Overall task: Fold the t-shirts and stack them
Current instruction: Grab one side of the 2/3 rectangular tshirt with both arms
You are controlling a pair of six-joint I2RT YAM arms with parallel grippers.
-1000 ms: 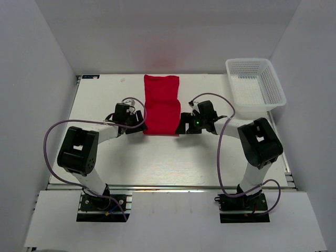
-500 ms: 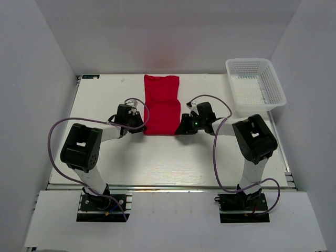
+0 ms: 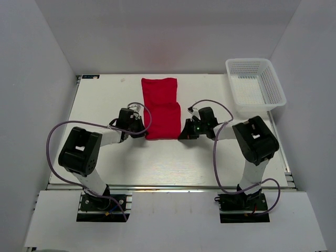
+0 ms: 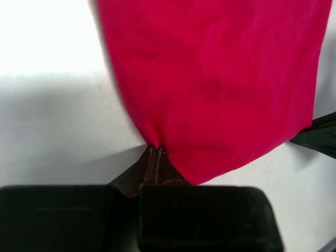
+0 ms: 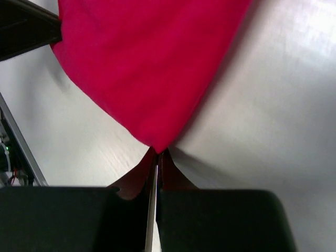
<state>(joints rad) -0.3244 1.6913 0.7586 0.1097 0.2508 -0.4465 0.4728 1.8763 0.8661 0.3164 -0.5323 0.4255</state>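
Note:
A bright red folded t-shirt [image 3: 161, 107] lies as a long strip at the table's middle back. My left gripper [image 3: 143, 129] sits at its near left corner, shut on that corner of the t-shirt [image 4: 210, 79], the fabric pinched at the fingertips [image 4: 156, 149]. My right gripper [image 3: 184, 131] is at the near right corner, shut on the t-shirt [image 5: 147, 63], with the cloth's corner caught at its tips [image 5: 159, 152]. The near edge of the shirt lies on the table between the two grips.
A white mesh basket [image 3: 255, 83] stands at the back right of the table [image 3: 157, 163]. Purple cables loop beside both arms. White walls enclose the table on three sides.
Both grippers have shut on the shirt's near corners. The shirt's near edge has shifted slightly toward me and the strip now lies a bit skewed.

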